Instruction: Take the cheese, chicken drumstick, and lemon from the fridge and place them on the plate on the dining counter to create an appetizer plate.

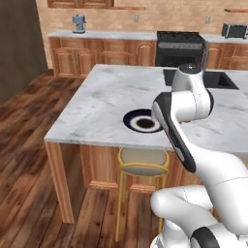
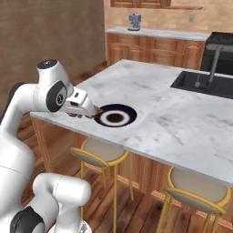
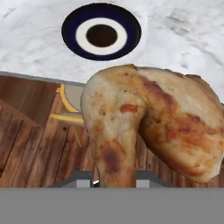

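The gripper (image 2: 93, 113) pinches the chicken drumstick (image 3: 148, 127) just short of the dining counter (image 2: 173, 118) edge; the plate (image 3: 101, 31) looks bare, so every food remains unplaced

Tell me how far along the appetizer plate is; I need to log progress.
Nothing looks delivered: the plate on the dining counter holds no food. In hand: the gripper, shut on the chicken drumstick, short of the plate. Cheese and lemon remain.
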